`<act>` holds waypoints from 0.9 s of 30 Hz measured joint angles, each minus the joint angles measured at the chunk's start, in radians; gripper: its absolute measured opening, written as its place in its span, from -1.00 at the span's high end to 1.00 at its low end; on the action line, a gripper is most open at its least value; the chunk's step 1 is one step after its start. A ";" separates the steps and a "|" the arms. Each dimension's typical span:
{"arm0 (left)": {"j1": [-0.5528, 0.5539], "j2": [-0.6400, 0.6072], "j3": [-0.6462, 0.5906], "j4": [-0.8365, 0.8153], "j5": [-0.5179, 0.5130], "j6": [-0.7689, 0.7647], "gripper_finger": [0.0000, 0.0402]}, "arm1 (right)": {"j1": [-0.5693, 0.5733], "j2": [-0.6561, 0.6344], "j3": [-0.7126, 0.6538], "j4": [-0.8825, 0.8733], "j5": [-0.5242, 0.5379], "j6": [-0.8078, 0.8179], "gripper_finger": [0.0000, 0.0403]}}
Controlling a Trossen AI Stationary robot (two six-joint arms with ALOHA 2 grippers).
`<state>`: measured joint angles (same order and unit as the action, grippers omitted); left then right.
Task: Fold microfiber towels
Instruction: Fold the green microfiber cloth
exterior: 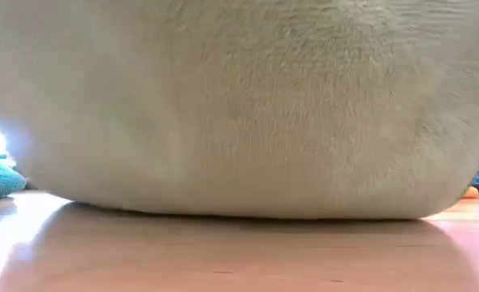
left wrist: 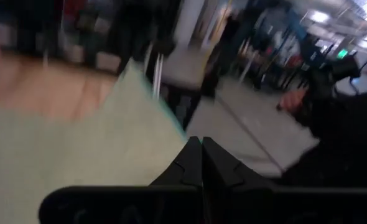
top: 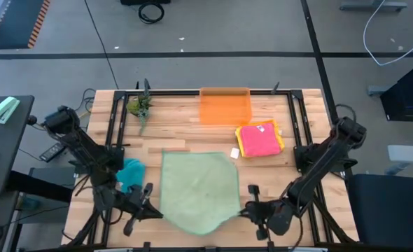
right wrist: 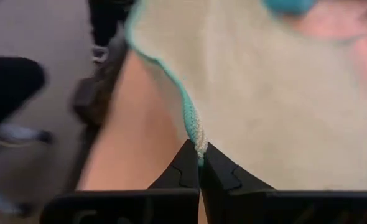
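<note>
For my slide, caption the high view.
Both tools, left and right, pinch the sage green towel at its near corners above the wooden table.

sage towel (top: 198,189) held up by both grippers, centre | teal towel (top: 130,173) bunched | pink-on-yellow stack (top: 260,138)

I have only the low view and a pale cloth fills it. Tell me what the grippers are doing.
Observer: The left gripper is shut on the near left edge of the sage green towel; its wrist view shows the fingers closed on the cloth.
Operator: Report the right one.
Observer: The right gripper is shut on the towel's teal-stitched hem, at the near right edge.
Operator: Say how the towel is held.
Observer: From above it is seen held up over mid-table, its near end narrowing between both grippers.
Operator: List what else is out.
Observer: A teal towel bunched at the left, a pink towel on a yellow towel at the right, and an orange bin at the far edge.
</note>
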<state>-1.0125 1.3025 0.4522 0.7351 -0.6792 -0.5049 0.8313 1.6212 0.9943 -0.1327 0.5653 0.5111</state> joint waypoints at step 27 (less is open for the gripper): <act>0.383 -0.576 0.090 0.297 -0.278 1.116 0.98 | -0.784 -0.433 0.229 -0.007 -0.123 -1.081 0.99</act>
<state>-0.6291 0.7269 0.5425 1.0323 -0.9567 0.6107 0.0469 1.1881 1.2237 -0.1394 0.4426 -0.5700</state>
